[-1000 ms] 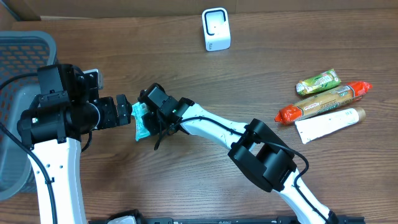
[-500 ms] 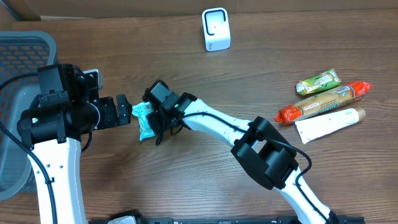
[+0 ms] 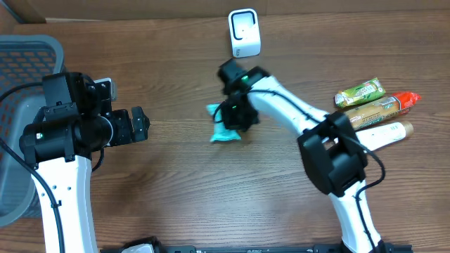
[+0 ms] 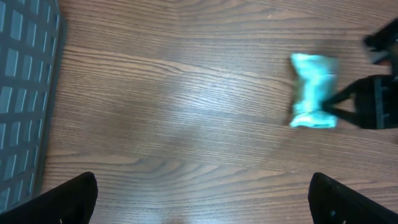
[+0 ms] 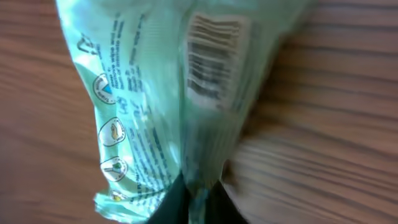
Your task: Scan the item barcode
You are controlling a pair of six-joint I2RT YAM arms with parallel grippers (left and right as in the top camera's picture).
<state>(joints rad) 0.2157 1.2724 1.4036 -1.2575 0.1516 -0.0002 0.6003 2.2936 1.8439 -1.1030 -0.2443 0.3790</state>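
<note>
Pinching the packet by one crimped end, the right hand has it mid-worktop, below the scanner and well apart from it; lifted or brushing the wood, can't tell. Right wrist view: fingertips pressed together on the seam, with the barcode on the face turned to that camera, blurry. The left hand is spread wide and holds nothing, near the basket, clear of the packet. Handling guess: thin teal film, light, soft and crinkly. It'll flop and fold, and the glossy skin could slide out of a shallow pinch. The seam end is the best hold, flat and stiff enough, and it leaves the code uncovered. A grip across the middle would hide or wrinkle the bars. Room: bare wood lies between packet and scanner, a straight path up. The scanner stands near the far edge, so little slack lies behind it. The bar, sausage and tube are bunched off to the right, near the right arm's elbow, so watch the swing there. The left side is open apart from the basket and the idle arm.
</note>
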